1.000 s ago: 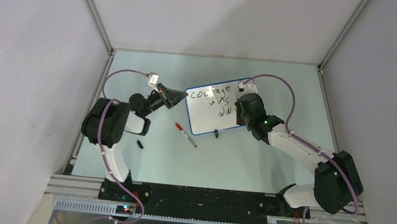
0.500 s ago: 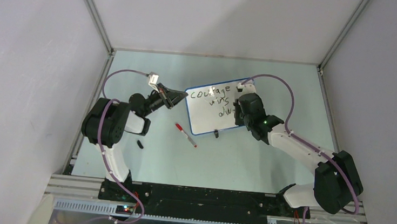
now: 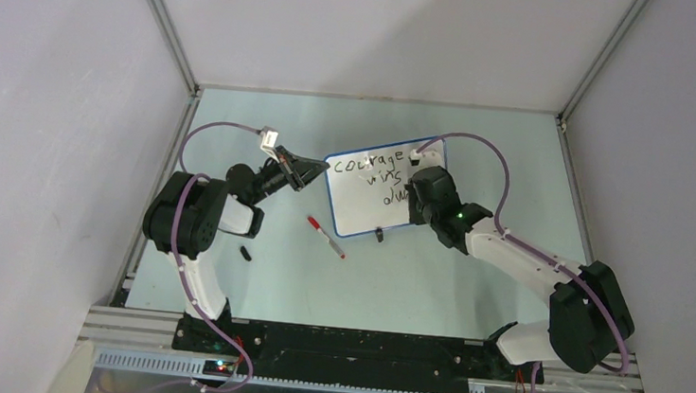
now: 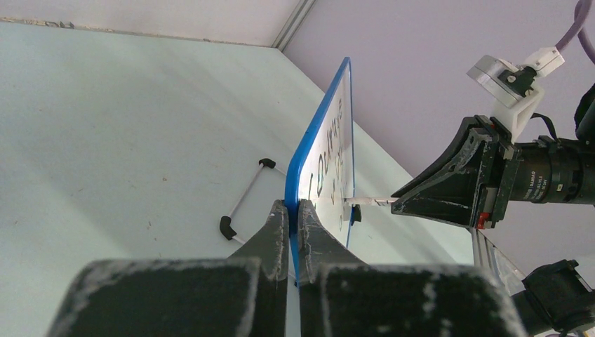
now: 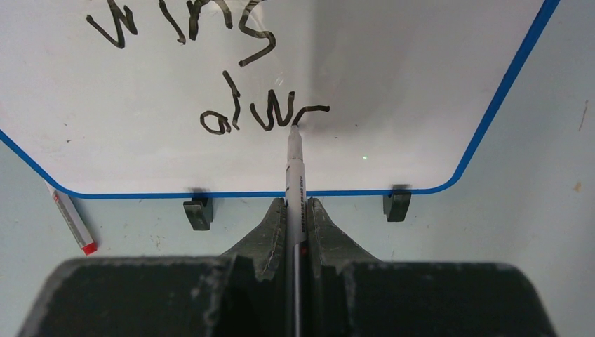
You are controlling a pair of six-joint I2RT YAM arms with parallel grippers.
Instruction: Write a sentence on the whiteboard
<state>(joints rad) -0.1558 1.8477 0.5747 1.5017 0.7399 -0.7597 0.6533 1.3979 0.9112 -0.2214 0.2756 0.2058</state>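
Top external view showed the whiteboard standing tilted on the worktop, a little above the centre of the frame. The sentence was on it in black: "courage", then "wins", then a third line only begun. The left fingers reached the board's left edge from the left. The right fingers were over the right part of the board, beside the third line. Below and left of the board a red-capped marker lay on the worktop, and further to the lower left lay a small black cap.

Left wrist view showed the whiteboard almost edge-on in the centre. The left fingers were closed tight on its blue rim, with no gap visible. At the right of the frame the right fingers held a black marker with its tip against the white face.

Right wrist view showed the right fingers closed on the black marker at the bottom centre. The marker's tip touched the whiteboard at the start of a fresh stroke just right of "alw". The sentence filled the upper left, with "wins" above that line. Two black feet stood under the lower blue rim. The red-capped marker lay on the worktop at the lower left.
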